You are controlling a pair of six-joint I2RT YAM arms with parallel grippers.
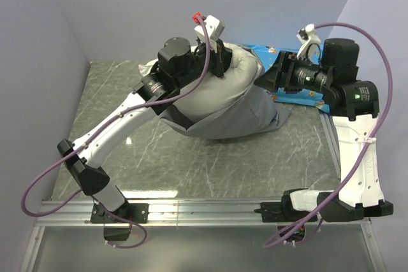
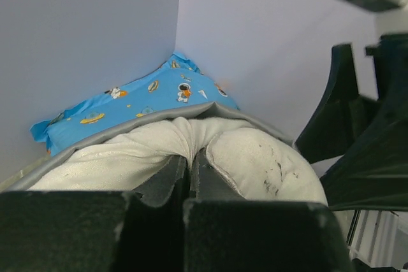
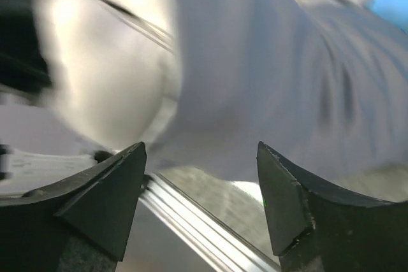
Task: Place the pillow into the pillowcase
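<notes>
We are pinching the bare end of the pillow [image 1: 241, 67] with our left fingers [image 2: 166, 183], holding it up above the desk [image 1: 191, 164], half sleeved in the pillowcase [image 1: 236, 114]. Our right fingers [image 3: 108, 189] are hanging spread beside the cloth, likely to tug it further on.

Setting: robotics lab test cell. I stood bolted, both arms [image 1: 121, 119], to an aluminium rail [image 1: 210, 207] along the near edge of a grey marble-patterned table [image 1: 191, 157]. Plain pale walls [image 1: 127, 11] enclosed left, back and right. Purple cables [image 1: 25, 200] looped off me.
</notes>
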